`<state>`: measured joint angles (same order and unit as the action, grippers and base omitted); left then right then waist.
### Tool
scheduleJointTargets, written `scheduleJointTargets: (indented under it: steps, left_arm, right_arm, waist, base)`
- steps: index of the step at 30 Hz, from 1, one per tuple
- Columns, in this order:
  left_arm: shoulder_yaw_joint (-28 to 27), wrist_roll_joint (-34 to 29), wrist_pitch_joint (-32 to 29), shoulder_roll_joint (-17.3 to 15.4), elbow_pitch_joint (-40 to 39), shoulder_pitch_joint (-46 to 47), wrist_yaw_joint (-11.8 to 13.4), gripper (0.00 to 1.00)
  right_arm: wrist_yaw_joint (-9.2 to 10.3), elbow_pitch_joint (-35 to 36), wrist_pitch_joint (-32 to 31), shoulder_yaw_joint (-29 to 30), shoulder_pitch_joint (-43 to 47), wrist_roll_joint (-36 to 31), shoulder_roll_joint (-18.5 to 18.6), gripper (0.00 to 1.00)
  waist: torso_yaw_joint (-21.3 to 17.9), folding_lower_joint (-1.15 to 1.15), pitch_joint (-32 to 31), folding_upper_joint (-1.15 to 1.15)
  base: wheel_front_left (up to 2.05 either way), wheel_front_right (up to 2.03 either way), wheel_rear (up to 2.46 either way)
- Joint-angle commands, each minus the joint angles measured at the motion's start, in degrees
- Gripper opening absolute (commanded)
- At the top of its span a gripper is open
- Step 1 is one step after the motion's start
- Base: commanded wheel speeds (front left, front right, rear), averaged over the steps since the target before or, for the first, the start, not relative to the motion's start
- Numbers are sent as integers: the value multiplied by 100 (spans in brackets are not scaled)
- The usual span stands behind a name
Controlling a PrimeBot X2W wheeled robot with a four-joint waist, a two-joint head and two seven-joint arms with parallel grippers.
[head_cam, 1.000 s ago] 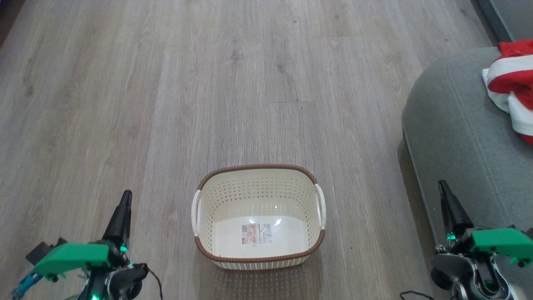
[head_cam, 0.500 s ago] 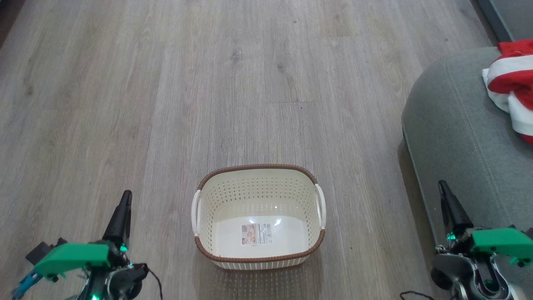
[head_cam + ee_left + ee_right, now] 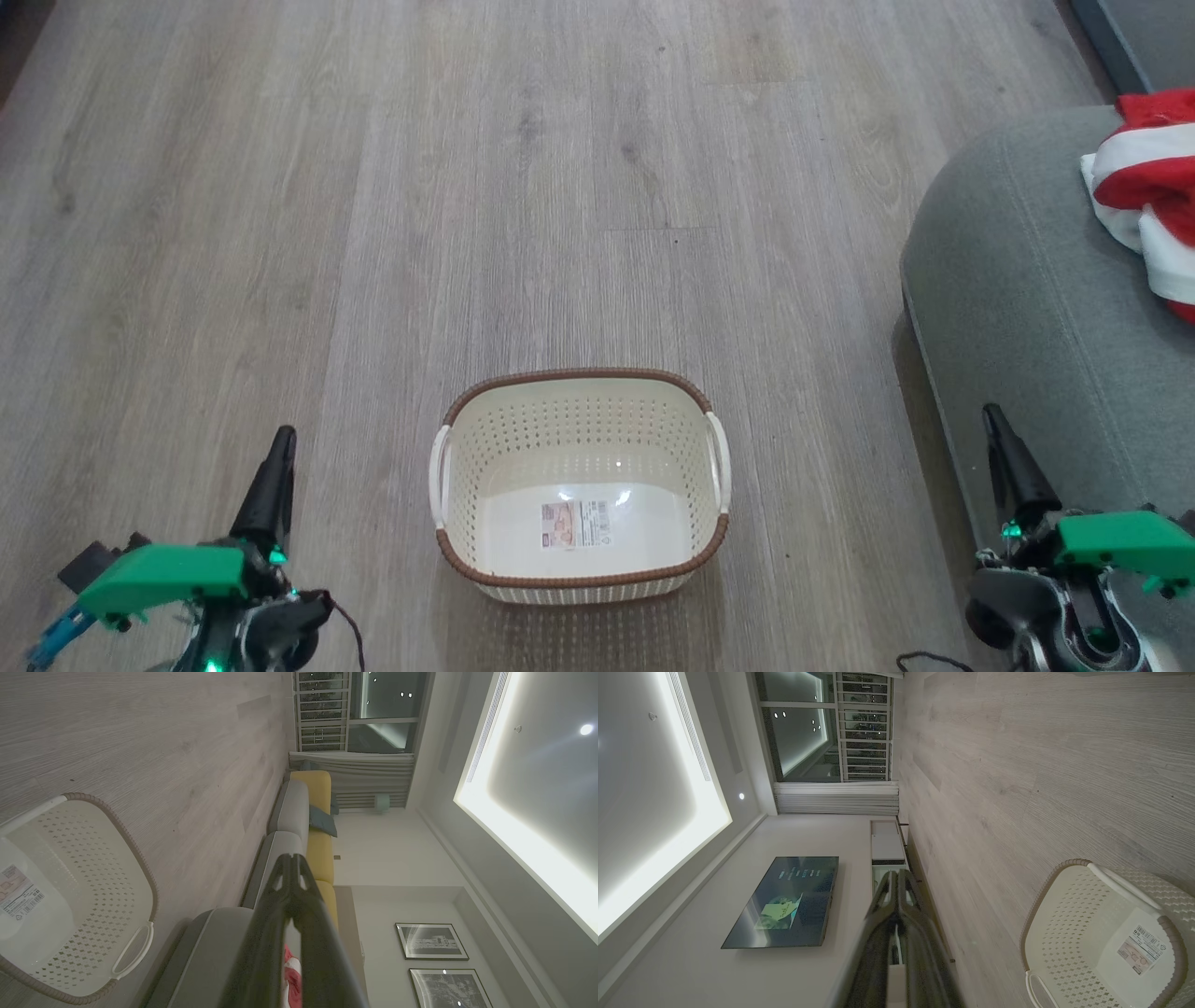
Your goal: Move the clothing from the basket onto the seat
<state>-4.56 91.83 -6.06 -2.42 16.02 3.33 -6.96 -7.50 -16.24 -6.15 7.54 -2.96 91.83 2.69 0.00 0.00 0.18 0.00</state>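
Clothing (image 3: pixel 1150 196) lies bunched on seat (image 3: pixel 1018 289), well back from its rounded edge. Basket (image 3: pixel 579 376) stands empty on floor (image 3: pixel 373 233), label sticker (image 3: pixel 576 525) bare. Nothing has shifted in the last second. Left tool (image 3: pixel 277 457) and right tool (image 3: pixel 997 439): fingers together, holding nothing, flanking basket. Judgement: transfer done, arms parked.

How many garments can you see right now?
1. The red-and-white garment lies on the grey-green seat, right of the basket, which holds none. More may lie out of frame.
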Motion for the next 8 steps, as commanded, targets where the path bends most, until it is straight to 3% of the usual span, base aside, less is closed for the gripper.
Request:
scheduleJointTargets:
  steps: [1,8]
  left_arm:
    - [-196,33,-43,-45,-197,287,-53,0]
    - [-196,34,-43,-45,-197,287,-53,0]
  right_arm:
    - [1,222,-34,-102,-322,34,19,0]
    - [1,222,-34,-102,-322,34,19,0]
  waist:
    - [0,0,0,0]
    - [0,0,0,0]
  base:
    - [0,0,0]
    - [0,0,0]
